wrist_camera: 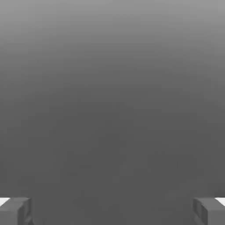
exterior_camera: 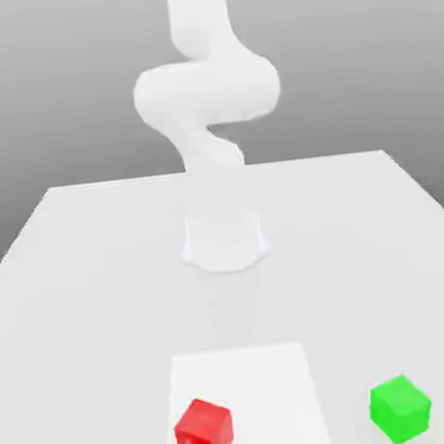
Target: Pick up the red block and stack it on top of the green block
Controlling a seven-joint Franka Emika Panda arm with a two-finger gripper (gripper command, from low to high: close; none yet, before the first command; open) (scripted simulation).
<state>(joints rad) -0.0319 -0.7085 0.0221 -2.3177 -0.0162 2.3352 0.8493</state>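
The red block (exterior_camera: 203,434) sits on the white table near its front edge, on the exterior view's left. The green block (exterior_camera: 400,408), a cube of the same size, rests apart from it on the exterior view's right, at about the same depth. In the hand view my gripper (wrist_camera: 112,212) is open, its two grey fingertips (wrist_camera: 15,211) standing wide apart with nothing between them against a plain grey background. The white arm (exterior_camera: 206,92) rises from its base (exterior_camera: 224,241) at the middle of the table and bends upward past the picture's top edge.
A paler square patch (exterior_camera: 253,378) marks the table (exterior_camera: 77,281) in front of the base; the red block stands on its front left corner. The table's far edge runs behind the arm.
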